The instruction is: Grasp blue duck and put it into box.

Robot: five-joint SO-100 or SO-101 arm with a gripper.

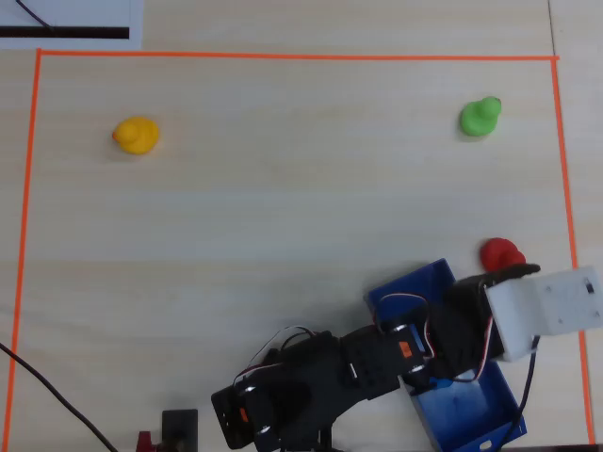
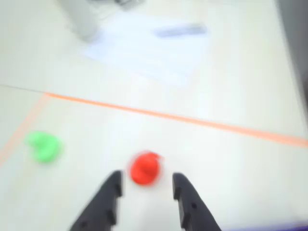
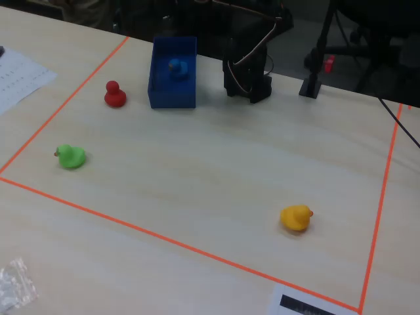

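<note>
Blue duck sits inside the box, toward its far end in the fixed view. My gripper is released and empty: fingers spread, nothing between them. In the wrist view the red duck lies on the table just past my fingertips, green duck further left.

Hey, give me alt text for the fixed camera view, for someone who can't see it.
A blue duck sits inside a blue box at the table's far edge. A red duck stands left of the box, a green duck nearer left, and a yellow duck near right, all within orange tape lines.
</note>
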